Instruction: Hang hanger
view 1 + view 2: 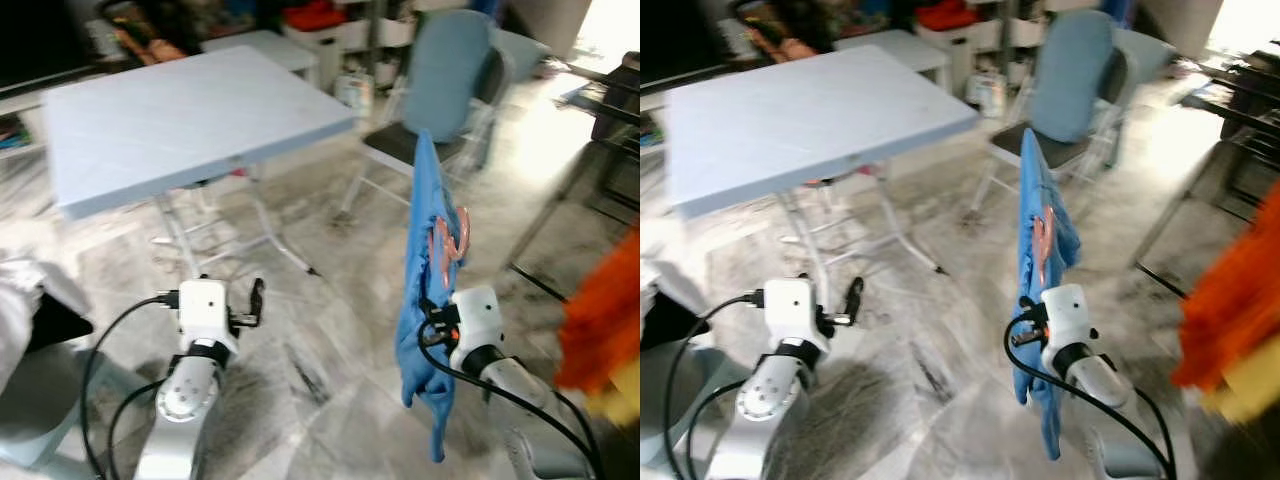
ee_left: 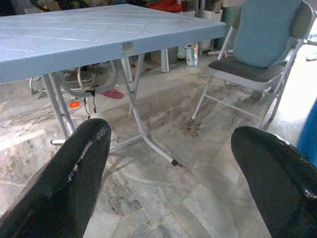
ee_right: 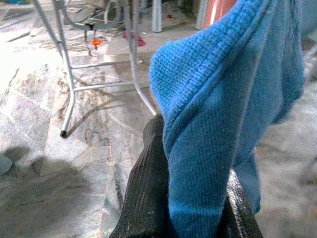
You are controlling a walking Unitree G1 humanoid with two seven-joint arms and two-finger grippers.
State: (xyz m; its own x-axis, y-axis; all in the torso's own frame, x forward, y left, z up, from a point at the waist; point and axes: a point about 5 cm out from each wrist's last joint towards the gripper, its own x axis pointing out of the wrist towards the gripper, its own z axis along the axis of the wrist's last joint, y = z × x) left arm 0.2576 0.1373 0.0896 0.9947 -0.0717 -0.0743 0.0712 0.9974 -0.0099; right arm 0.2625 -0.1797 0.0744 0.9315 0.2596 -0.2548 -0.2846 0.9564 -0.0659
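Observation:
A blue knitted garment [image 1: 424, 262] hangs on a pink hanger [image 1: 452, 238], held upright in front of my right side. My right gripper [image 3: 190, 201] is shut on the lower part of the blue cloth, which bulges between its two black fingers [image 3: 146, 198]; the cloth hides most of the fingers in the head views. The hanger's hook is not clear to see. My left gripper [image 2: 168, 163] is held low at the left, open, with nothing between its fingers [image 2: 74, 173]; it points toward the table legs.
A light blue folding table [image 1: 180, 110] stands ahead on the left, its metal legs [image 1: 270, 230] on the marble floor. A folding chair with a blue back [image 1: 450, 70] is ahead on the right. Orange clothing [image 1: 605, 320] hangs at the right edge beside a dark rack [image 1: 612, 110].

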